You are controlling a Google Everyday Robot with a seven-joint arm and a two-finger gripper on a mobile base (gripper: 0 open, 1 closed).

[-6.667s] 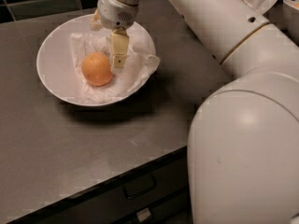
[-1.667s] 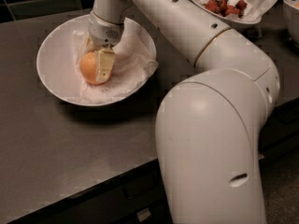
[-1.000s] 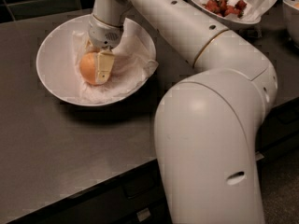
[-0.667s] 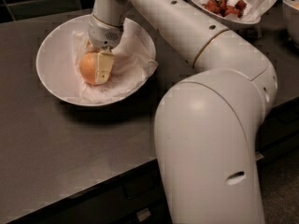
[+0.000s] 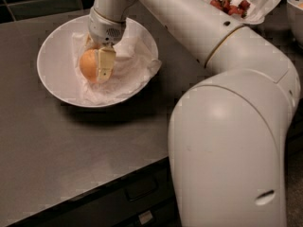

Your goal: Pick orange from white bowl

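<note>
The orange (image 5: 86,64) lies on crumpled white paper in the wide white bowl (image 5: 49,77) at the back left of the dark counter. My gripper (image 5: 98,63) reaches down into the bowl from above and is shut on the orange. One cream finger pad (image 5: 105,65) presses on the orange's right side, and the other finger is hidden behind the fruit. The orange still rests low in the bowl on the paper.
A smaller paper-lined bowl of red strawberries (image 5: 231,4) stands at the back right, with another white dish (image 5: 296,7) at the right edge. My bulky white arm (image 5: 227,141) fills the right foreground. The counter's front edge (image 5: 85,188) has drawers below.
Since the oldest frame the gripper has moved left and down onto the orange and the arm has swung in. Over the last two seconds the arm has visibly shifted right.
</note>
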